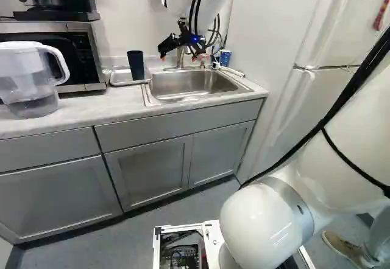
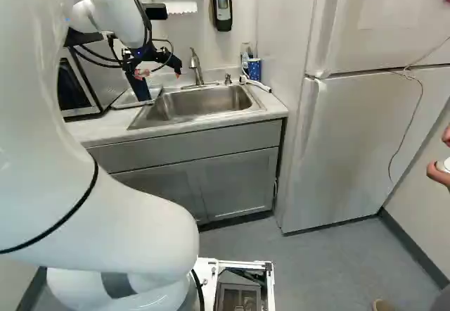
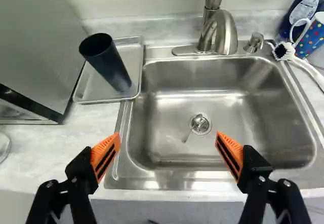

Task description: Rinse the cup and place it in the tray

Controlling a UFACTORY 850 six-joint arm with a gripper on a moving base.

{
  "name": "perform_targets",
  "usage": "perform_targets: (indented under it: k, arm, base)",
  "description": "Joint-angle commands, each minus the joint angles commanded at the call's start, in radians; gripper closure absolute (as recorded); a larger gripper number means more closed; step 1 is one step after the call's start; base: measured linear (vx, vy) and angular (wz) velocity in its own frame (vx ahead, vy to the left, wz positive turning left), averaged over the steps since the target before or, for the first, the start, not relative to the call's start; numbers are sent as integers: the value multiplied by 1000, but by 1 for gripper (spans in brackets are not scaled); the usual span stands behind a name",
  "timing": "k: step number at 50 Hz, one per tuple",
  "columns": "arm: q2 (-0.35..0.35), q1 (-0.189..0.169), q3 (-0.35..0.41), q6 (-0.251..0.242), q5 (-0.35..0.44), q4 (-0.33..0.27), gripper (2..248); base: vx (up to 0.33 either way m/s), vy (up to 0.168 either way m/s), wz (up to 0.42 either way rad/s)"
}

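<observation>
Two jaws spread on gripper [image 3: 167, 141], dark cup [image 3: 109, 66] in metal tray [image 3: 90, 88]. Likely placed: retract high, clear of faucet [image 3: 223, 34]

Bright, fairly even light leaves glare (pale, soft-edged patches) inside the steel sink [image 3: 169, 115].

A white fridge [image 2: 358, 149] has a cord [image 2: 415, 114] hanging down its front. Left of the fridge, gray cabinets [image 1: 146, 171] carry a pale counter [image 1: 79, 112] against a white wall [image 1: 125, 13]. Farther left of it stands a microwave [image 1: 91, 50], a black coffee maker [image 1: 67, 14] on top. Gray floor [image 2: 302, 258] lies before the fridge; dark baseboard [image 2: 415, 251] runs to its right.
</observation>
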Motion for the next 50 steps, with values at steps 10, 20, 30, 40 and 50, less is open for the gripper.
perform_targets:
  k: [10,20,30,40,50]
  arm:
    - [0,0,0,0,0,0,3]
    - [0,0,0,0,0,0,3]
    - [0,0,0,0,0,0,3]
    - [0,0,0,0,0,0,3]
    - [0,0,0,0,0,0,3]
  base:
    - [-107,-2,12]
    - [-104,-1,11]
    - [-103,0,12]
    - [-100,0,11]
    - [-101,-1,10]
